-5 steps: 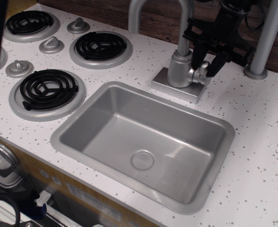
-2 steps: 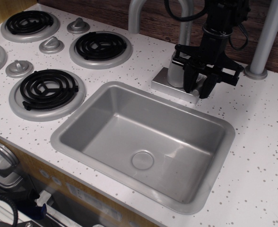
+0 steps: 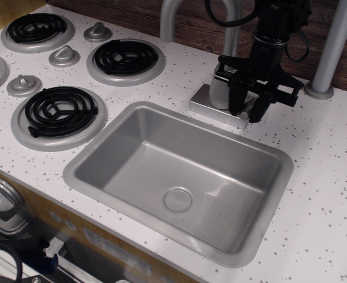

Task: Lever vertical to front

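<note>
Near the desk's far edge, the lever (image 3: 251,105) is straddled by the released pincer (image 3: 248,110); slippage is risked if misaligned.

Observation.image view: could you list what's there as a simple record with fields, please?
setting: toy kitchen counter, white and speckled
sink: grey basin, nothing in it
faucet: grey base behind the sink
lever: mostly hidden between the gripper's fingers
gripper: black, lowered around the lever; contact unclear
burners: black coils at left
knobs: grey, between the burners
</note>
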Robot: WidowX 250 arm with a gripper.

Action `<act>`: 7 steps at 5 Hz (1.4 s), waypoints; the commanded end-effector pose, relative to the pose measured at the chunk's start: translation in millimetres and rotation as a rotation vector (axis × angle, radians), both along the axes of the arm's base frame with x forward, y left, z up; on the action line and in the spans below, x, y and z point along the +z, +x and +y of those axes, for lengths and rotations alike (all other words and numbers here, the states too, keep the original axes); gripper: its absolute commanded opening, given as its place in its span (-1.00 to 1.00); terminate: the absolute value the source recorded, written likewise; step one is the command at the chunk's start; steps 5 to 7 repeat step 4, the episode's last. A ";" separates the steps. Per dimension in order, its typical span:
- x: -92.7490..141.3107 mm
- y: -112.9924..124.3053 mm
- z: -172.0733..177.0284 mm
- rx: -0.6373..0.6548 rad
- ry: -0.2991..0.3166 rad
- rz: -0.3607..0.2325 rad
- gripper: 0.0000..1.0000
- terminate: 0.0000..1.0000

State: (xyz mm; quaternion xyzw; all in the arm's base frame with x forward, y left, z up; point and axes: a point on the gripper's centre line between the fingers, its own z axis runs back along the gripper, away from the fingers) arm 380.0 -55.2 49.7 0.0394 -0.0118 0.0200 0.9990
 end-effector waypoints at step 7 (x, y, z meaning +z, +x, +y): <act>42.1 -29.1 -11.2 0.115 0.076 -0.062 1.00 1.00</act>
